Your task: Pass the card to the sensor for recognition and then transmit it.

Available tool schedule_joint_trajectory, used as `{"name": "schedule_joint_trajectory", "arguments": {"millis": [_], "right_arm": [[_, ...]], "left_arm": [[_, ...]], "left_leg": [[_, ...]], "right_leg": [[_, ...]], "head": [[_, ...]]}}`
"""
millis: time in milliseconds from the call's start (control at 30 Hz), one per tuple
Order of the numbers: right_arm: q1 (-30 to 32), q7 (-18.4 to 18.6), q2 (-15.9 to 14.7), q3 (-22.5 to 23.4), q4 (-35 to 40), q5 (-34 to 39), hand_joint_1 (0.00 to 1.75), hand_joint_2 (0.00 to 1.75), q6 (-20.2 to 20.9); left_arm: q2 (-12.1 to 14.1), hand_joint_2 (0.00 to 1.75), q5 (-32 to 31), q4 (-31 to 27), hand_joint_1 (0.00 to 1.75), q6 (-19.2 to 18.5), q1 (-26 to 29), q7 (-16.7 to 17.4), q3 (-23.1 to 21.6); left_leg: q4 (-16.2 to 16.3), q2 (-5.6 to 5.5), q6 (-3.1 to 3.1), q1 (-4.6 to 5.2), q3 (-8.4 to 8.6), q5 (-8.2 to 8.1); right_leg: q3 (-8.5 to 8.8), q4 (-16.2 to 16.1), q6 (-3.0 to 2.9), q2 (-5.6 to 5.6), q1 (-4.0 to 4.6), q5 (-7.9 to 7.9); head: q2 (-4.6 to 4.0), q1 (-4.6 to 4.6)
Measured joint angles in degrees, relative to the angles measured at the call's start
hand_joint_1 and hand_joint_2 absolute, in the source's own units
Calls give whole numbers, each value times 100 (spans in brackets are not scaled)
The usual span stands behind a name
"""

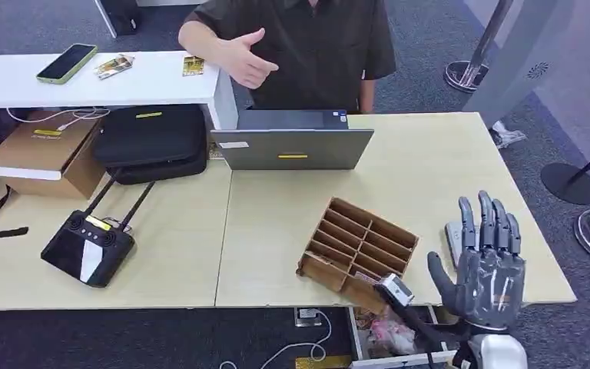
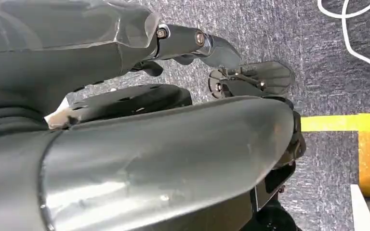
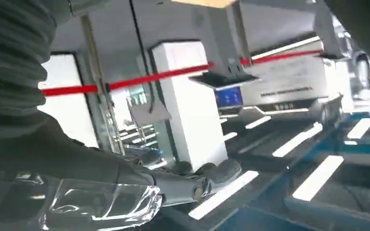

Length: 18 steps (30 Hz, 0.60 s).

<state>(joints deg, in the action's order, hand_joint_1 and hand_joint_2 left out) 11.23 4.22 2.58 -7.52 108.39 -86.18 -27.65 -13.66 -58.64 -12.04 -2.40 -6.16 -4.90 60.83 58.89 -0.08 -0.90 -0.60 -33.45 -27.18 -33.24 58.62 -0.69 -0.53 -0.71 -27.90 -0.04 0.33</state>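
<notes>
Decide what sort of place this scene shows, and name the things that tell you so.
Probably a reception or check-in desk: a person stands behind a counter with a laptop, a wooden card rack sits on the desk, and barrier posts stand beyond on carpet.

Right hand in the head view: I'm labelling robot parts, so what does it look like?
The right hand is dark grey, with slim jointed fingers, a thicker thumb and a glossy clear film over its back. It sits on a silver-white wrist with a black cable beside it.

Right hand (image 1: pixel 485 269) raised upright, fingers (image 1: pixel 493 223) straight and apart, thumb out, holding nothing, left hand (image 2: pixel 125 110) hanging, fingers slightly curled
</notes>
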Motion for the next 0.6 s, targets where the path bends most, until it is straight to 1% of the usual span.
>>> {"name": "schedule_joint_trajectory", "arguments": {"millis": [67,100,133,167,267,300,333,367,433,533,600], "right_arm": [[18,28,0,-4,46,-4,0,175,79],[24,72,0,-7,68,-4,0,175,195],[33,139,0,-15,87,-4,0,175,398],[53,208,0,-31,103,-7,0,175,635],[183,510,-9,-151,249,37,0,175,1724],[245,619,-41,-214,345,81,0,175,2089],[316,730,-101,-273,422,153,0,175,2368],[398,820,-199,-324,505,228,0,175,2483],[566,981,-430,-395,683,373,0,175,2554],[766,1317,-797,-415,861,716,0,175,2834],[876,1475,-999,-428,931,872,0,175,2981]], "left_arm": [[4,0,0,0,0,-4,4,-7,2],[6,0,0,0,0,-11,2,-9,0],[7,0,2,0,0,-22,2,-9,2],[7,0,0,0,0,-44,2,-9,2],[15,0,4,0,0,-101,3,-9,2],[15,0,17,0,0,-116,2,-9,2],[15,0,33,0,0,-118,0,-9,2],[18,0,55,0,0,-118,0,-9,4],[22,0,94,0,0,-118,3,-9,11],[37,0,103,0,0,-142,3,-9,15],[46,0,103,0,0,-160,3,-9,15]], "left_leg": [[0,1,0,0,1,0],[0,1,0,0,1,0],[0,1,0,0,1,0],[0,1,0,0,1,0],[0,1,0,0,0,0],[0,1,0,0,1,0],[0,1,0,0,0,-1],[0,0,0,0,0,-1],[0,0,1,1,-2,-2],[0,1,4,2,-4,-4],[0,1,6,3,-4,-6]], "right_leg": [[0,0,0,3,0,0],[0,0,0,3,0,0],[0,0,0,3,0,0],[0,0,0,2,0,0],[-1,-1,0,1,0,0],[-1,-1,0,1,0,0],[-2,-1,0,1,0,0],[-2,-1,0,0,0,-1],[-2,-2,0,0,0,-1],[-2,-3,1,1,-1,-1],[-2,-4,1,2,-3,-1]], "head": [[0,0],[0,0],[0,0],[0,0],[0,0],[0,0],[0,0],[0,0],[0,0],[0,0],[0,0]]}}
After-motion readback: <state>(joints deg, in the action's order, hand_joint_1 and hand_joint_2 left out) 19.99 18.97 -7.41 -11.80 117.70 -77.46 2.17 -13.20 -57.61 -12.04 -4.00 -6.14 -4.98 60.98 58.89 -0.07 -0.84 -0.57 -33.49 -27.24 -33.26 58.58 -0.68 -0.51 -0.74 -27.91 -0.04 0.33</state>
